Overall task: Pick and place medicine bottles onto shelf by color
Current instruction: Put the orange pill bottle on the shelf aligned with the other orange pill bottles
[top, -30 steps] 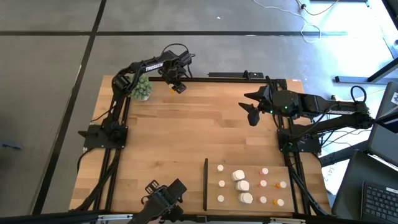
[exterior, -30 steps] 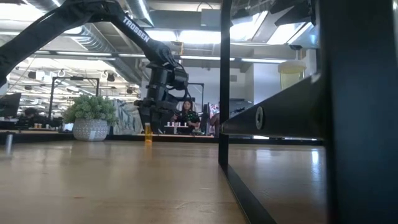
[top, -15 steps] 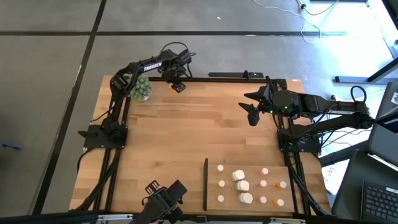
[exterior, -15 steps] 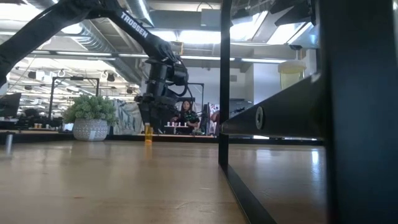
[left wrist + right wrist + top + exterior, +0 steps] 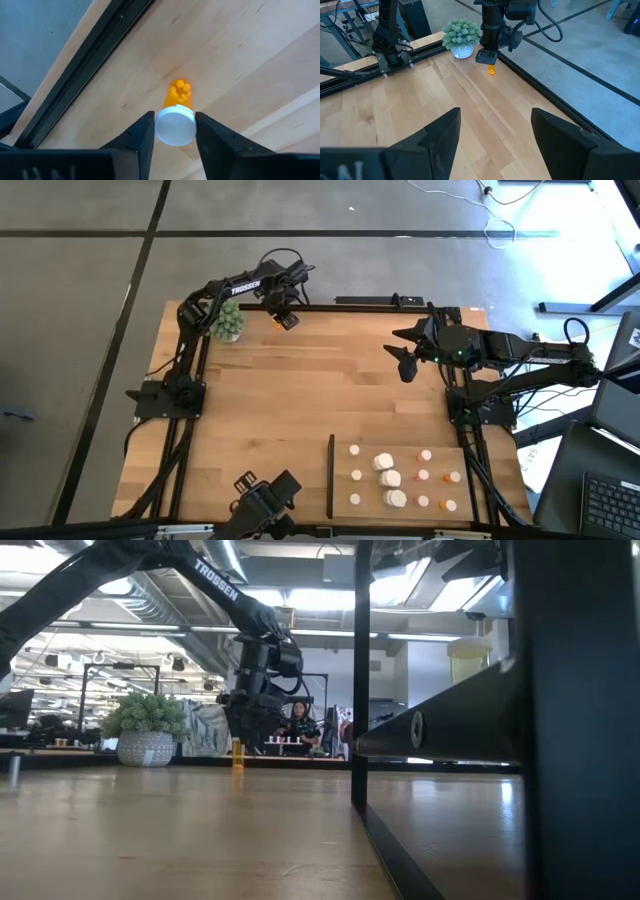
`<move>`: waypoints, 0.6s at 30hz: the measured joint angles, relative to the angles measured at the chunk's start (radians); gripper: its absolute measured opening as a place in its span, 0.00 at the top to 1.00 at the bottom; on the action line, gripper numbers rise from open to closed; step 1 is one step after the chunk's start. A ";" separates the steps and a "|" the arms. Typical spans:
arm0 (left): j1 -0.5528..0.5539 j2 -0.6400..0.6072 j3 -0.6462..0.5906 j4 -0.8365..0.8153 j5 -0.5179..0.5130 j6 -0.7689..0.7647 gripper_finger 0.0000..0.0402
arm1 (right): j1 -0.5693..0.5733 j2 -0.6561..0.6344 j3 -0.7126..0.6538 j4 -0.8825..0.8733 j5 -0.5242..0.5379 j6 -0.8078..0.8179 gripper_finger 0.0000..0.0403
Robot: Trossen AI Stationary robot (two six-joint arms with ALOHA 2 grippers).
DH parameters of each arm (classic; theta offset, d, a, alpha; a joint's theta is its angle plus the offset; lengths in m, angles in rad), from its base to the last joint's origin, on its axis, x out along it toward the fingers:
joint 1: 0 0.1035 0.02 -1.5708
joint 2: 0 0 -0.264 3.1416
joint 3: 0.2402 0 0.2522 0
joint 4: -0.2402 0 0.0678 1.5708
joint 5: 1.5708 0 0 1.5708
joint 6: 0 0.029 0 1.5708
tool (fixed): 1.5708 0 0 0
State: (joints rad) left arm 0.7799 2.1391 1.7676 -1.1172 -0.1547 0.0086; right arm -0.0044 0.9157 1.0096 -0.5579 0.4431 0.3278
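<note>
I am looking down past the left gripper in its wrist view, where its two dark fingers are sitting either side of the white cap of a small orange medicine bottle, right against the cap or a hair off it; I cannot tell whether they are gripping it yet. The bottle is standing upright on the light-wood table, in the upper left of the high view just inside the black frame rail, with the green spiky plant ball in its pot near it to the left.

What I am worrying about: the fingers are catching only the cap, high on the bottle, so if I lift before they are firmly clamped it could slip out, tip and roll to the rail. An uneven squeeze could also knock it over.

The right gripper is waiting with its jaws wide apart at the right side of the high view. In the lower right, the pale wood shelf panel is already carrying white bottles and orange bottles, so a careless drop there could topple them.
</note>
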 joint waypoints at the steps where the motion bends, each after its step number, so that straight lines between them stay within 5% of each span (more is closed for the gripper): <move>1: 0.000 0.000 0.000 0.000 0.000 0.001 0.69 | 0.000 0.000 0.000 0.000 0.000 0.001 0.39; 18: -0.024 -0.090 0.000 0.013 0.048 0.055 0.71 | 0.000 0.000 0.000 0.015 -0.001 0.031 0.39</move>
State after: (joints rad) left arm 0.7560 2.0489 1.7672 -1.1046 -0.1062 0.0639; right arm -0.0044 0.9158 1.0096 -0.5429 0.4423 0.3584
